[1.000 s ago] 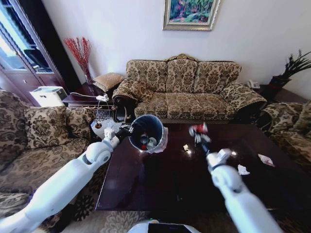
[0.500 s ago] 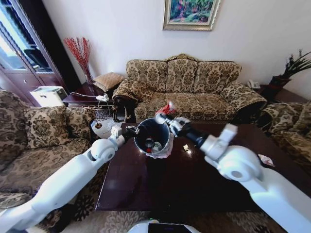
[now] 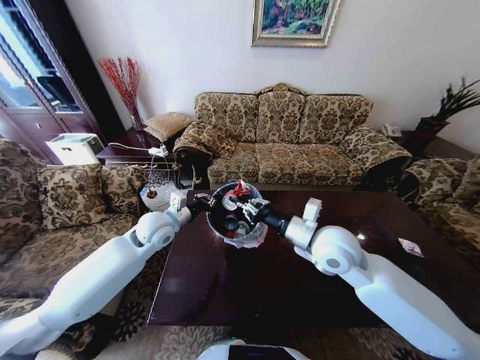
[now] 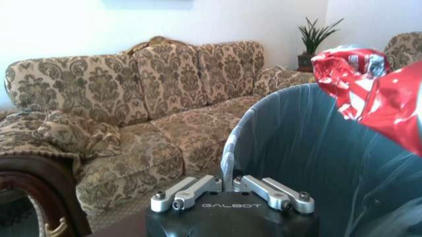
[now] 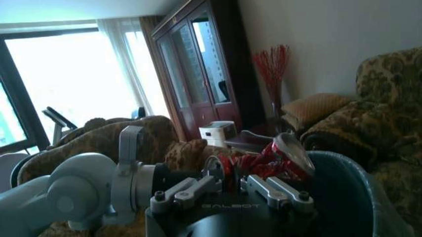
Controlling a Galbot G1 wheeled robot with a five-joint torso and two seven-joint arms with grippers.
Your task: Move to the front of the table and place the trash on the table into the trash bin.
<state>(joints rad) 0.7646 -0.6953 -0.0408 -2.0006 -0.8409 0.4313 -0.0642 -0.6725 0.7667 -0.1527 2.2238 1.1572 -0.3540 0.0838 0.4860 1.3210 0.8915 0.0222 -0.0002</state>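
Note:
The black trash bin (image 3: 247, 225) with its whitish liner is held tilted above the dark table (image 3: 225, 285) near its far left corner. My left gripper (image 3: 202, 201) is shut on the bin's rim; in the left wrist view the left gripper (image 4: 231, 190) clamps the liner edge of the trash bin (image 4: 297, 143). My right gripper (image 3: 246, 204) reaches over the bin's mouth, shut on a crumpled red-and-white can (image 3: 240, 188). The same can (image 5: 277, 158) sits in the right gripper (image 5: 231, 185) and shows over the bin. Some trash lies inside the bin.
A small red-and-white wrapper (image 3: 410, 246) lies on the table's right side. A patterned sofa (image 3: 292, 142) stands behind the table, another sofa (image 3: 60, 217) on the left, an armchair (image 3: 450, 187) on the right. A cluttered side table (image 3: 154, 191) is by the far left corner.
My right arm swung left from the table's middle, carrying the red can to the bin and then lowering it over the bin's mouth. The left gripper kept hold of the bin.

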